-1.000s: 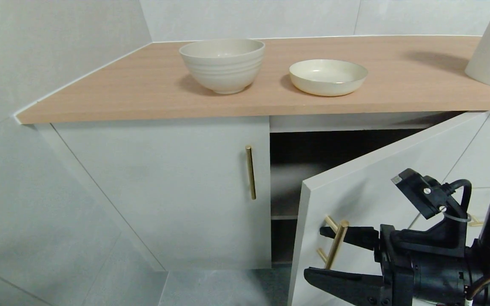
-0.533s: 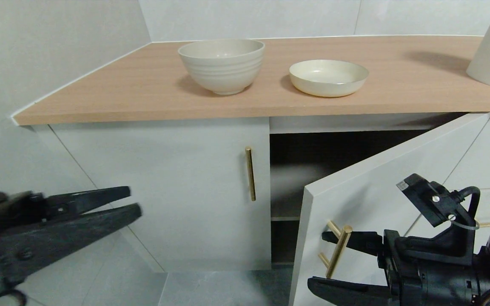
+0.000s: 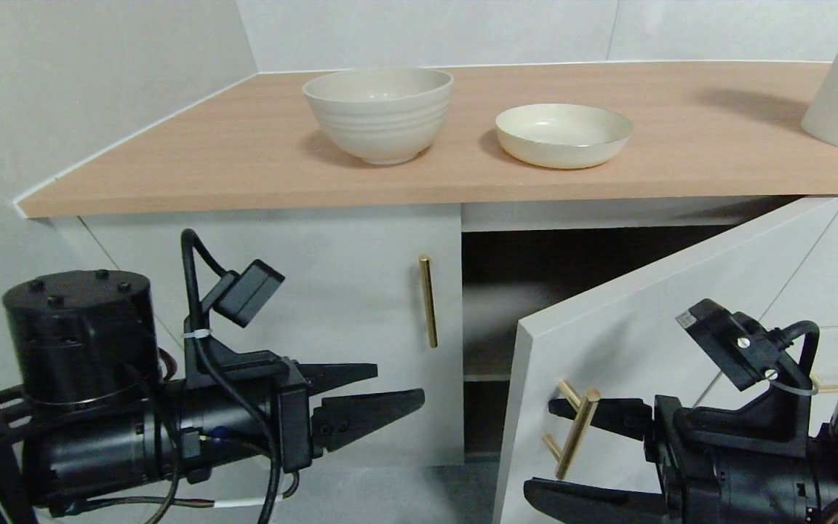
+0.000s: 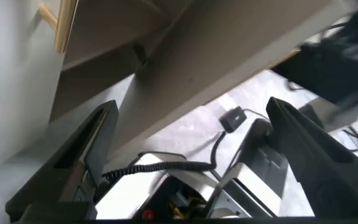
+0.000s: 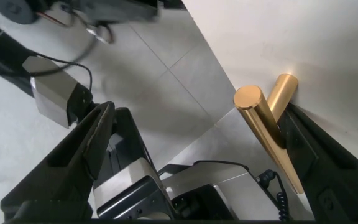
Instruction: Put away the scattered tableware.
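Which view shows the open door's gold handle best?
The right wrist view: the handle is close up, its round end toward the camera. The head view shows the handle whole but small. The left wrist view shows a gold bar; which door's, I cannot tell.

This looks like a kitchen. A wood-grain surface (image 3: 244, 160) runs into a corner of pale tiled walls (image 3: 62, 73), with white cupboards (image 3: 281, 306) and brass handles (image 3: 428, 300) below it. A bowl (image 3: 379, 113) and a dish (image 3: 563, 133) stand on it, and one cupboard door (image 3: 652, 320) under it hangs open.
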Robot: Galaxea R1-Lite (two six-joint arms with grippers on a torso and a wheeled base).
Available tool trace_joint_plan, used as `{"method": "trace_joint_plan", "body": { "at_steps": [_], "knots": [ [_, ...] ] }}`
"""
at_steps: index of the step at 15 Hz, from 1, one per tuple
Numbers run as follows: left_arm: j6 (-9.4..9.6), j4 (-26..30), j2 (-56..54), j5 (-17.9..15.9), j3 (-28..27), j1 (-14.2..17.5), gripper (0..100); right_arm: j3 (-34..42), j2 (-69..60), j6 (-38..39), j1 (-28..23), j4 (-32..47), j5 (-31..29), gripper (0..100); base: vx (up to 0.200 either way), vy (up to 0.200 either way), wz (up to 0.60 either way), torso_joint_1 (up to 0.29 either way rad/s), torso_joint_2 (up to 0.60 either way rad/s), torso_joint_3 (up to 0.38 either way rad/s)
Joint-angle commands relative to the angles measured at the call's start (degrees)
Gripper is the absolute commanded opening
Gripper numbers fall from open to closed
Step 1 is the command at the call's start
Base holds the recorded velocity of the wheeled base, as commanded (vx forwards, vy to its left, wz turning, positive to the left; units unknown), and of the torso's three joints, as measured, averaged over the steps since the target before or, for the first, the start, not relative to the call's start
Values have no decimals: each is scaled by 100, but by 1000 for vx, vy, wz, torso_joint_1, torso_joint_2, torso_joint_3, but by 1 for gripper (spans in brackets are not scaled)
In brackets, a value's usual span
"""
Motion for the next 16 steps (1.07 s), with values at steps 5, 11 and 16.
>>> {"method": "trace_joint_plan", "body": {
  "at_steps": [5,11,16],
  "knots": [
    [-4,-800,954,546,-2,-442,100,8,51,-6,0,-5,-6,100,0,0,0,0,0,0],
    [5,-1961,1403,704,-204,-829,0,17,95,-6,0,-5,-6,100,0,0,0,0,0,0],
    [14,-3797,2932,678,-353,-978,0,17,121,-6,-9,-5,-15,100,0,0,0,0,0,0]
  ]
}}
